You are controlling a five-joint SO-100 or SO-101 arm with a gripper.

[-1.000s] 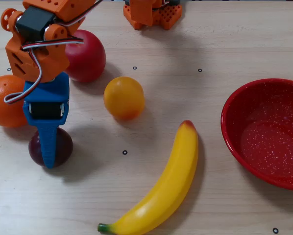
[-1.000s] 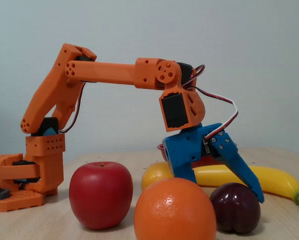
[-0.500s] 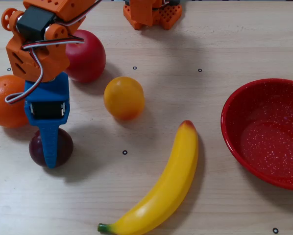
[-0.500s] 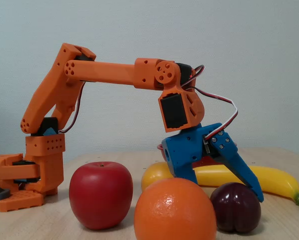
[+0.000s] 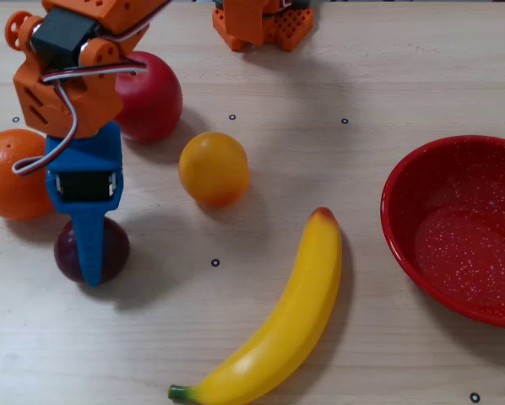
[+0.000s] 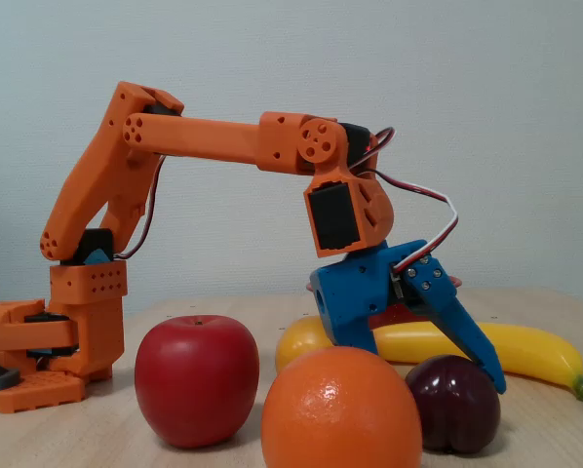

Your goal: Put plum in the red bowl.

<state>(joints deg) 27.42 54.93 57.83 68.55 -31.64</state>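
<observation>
In the overhead view, an orange (image 5: 12, 175) sits at the left edge of the desk (image 5: 320, 76), with a red apple (image 5: 147, 95) behind it toward the far edge, partly under the orange arm (image 5: 71, 72). Just right of the orange, the blue gripper (image 5: 90, 272) points down over the plum (image 5: 109, 251), one long finger lying across the top of the fruit; in the fixed view the gripper (image 6: 472, 375) straddles the plum (image 6: 452, 405) with its jaws spread narrowly around it, though a firm grasp cannot be told. The plum rests on the desk near the left edge. A small yellow-orange fruit (image 5: 214, 169) stands further right, then a banana (image 5: 278, 325) running diagonally toward the near edge. The red bowl (image 5: 404, 181) sits at the right edge, well apart from the plum.
</observation>
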